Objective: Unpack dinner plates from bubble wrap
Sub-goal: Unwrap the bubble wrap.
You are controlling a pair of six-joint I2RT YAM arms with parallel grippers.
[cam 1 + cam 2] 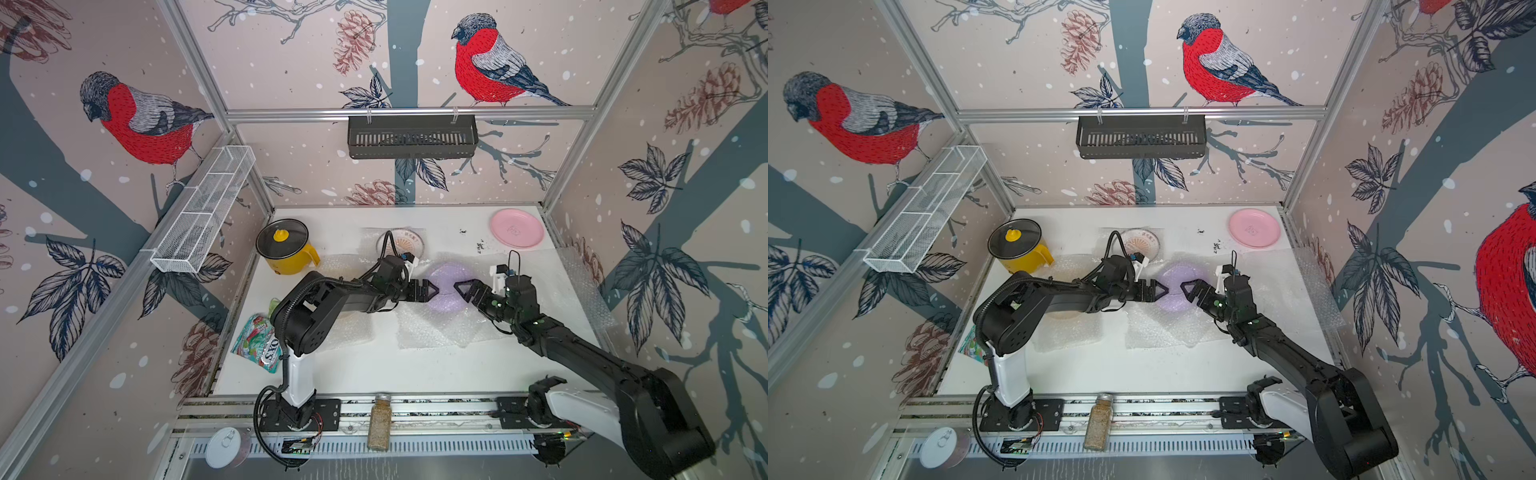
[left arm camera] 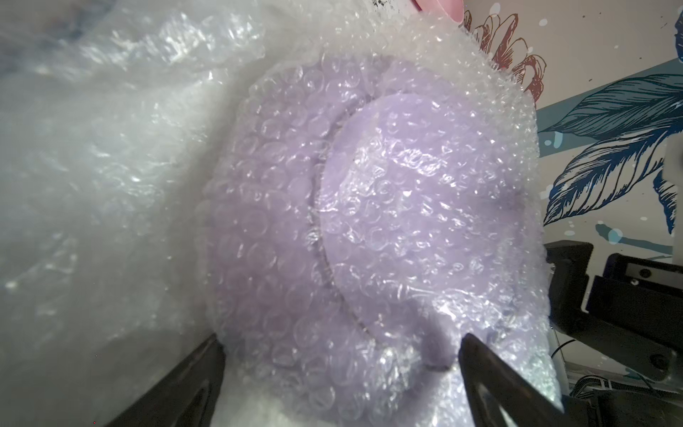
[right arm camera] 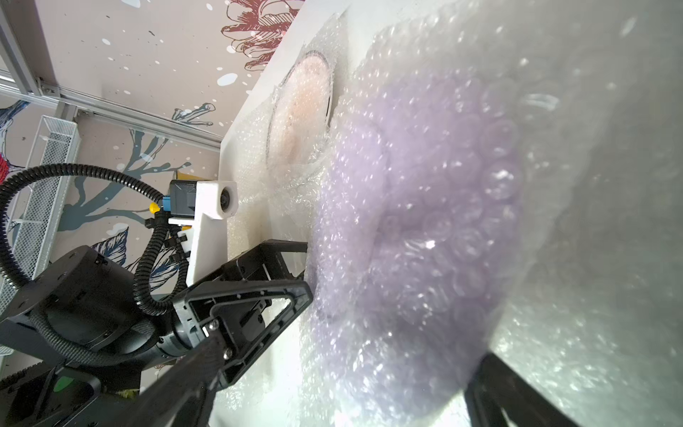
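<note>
A lilac dinner plate (image 1: 446,305) (image 1: 1173,301) lies mid-table, covered in bubble wrap (image 1: 440,332) (image 2: 111,185). My left gripper (image 1: 433,289) (image 1: 1162,289) (image 2: 340,338) is open at the plate's left rim. Facing it from the right, my right gripper (image 1: 459,287) (image 1: 1185,287) (image 3: 347,355) is also open, and the wrapped plate (image 3: 425,207) fills its view. Neither holds anything. A bare pink plate (image 1: 516,228) sits at the back right. A sunburst plate (image 1: 409,241) lies under wrap at the back centre. A cream plate (image 1: 1063,314) shows faintly under wrap below my left arm.
A loose flat bubble wrap sheet (image 1: 577,286) lies along the right wall. A yellow pot with a black glass lid (image 1: 284,245) stands back left and a snack bag (image 1: 257,338) lies by the left wall. A spice jar (image 1: 380,422) and a white tin lid (image 1: 223,448) sit on the front rail.
</note>
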